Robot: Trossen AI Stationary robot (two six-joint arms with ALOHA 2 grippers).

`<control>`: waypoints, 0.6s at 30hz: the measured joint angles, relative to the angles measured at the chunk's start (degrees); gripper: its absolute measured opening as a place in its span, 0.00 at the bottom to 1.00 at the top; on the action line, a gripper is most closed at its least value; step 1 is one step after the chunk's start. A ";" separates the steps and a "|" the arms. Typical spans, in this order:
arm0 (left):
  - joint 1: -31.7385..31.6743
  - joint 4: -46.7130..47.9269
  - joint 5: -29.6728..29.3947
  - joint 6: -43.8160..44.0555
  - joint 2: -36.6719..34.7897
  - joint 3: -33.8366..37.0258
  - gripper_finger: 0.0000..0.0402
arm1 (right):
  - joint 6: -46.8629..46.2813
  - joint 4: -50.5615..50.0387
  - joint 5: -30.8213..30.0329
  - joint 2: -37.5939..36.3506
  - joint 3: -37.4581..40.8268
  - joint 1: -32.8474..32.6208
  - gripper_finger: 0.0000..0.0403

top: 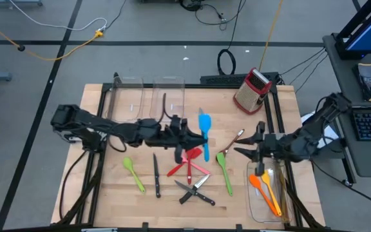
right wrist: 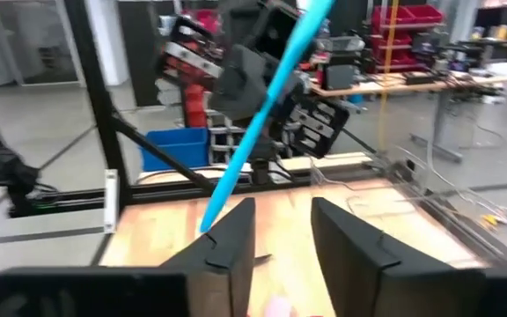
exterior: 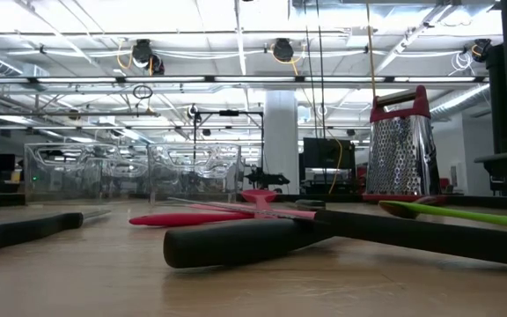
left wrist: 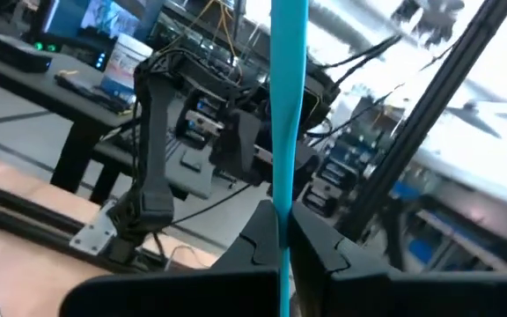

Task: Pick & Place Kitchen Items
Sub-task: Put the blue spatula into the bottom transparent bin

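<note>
My left gripper (top: 189, 132), reaching in from the table's left, is shut on a blue spatula (top: 205, 124) above the table's middle. In the left wrist view its blade end runs up from between the fingers. My right gripper (top: 241, 151) stands open to the right of the spatula, apart from it; the right wrist view shows the spatula (right wrist: 271, 97) slanting ahead of those fingers. Flat on the table lie a green spoon (top: 134, 174), black-handled knives (top: 195, 191), red and pink spatulas (top: 189, 161), a green spatula (top: 224, 171) and a brown-handled tool (top: 232, 140). My left gripper pinches the blue spatula's handle (left wrist: 281, 211) between its two fingers. The fingers come about level from the table's left and lie across the handle. The spatula is lifted clear of the table, its blade toward the far edge.
A clear bin (top: 253, 207) at the near right holds orange and yellow utensils (top: 266, 188). Two clear bins (top: 148, 96) stand at the far left. A red box grater (top: 253, 90) stands at the far right. A black frame rail (top: 277, 122) runs along the table's right side.
</note>
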State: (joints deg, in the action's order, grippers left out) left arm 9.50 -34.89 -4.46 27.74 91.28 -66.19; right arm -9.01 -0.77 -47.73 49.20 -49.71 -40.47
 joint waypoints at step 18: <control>-0.11 6.58 0.43 -10.88 4.75 -8.42 0.00 | -9.92 6.47 22.61 7.33 0.00 15.87 0.65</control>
State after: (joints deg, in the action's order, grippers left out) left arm 9.39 -28.32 -4.03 16.86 96.03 -74.61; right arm -18.93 5.70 -25.12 56.53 -49.71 -24.60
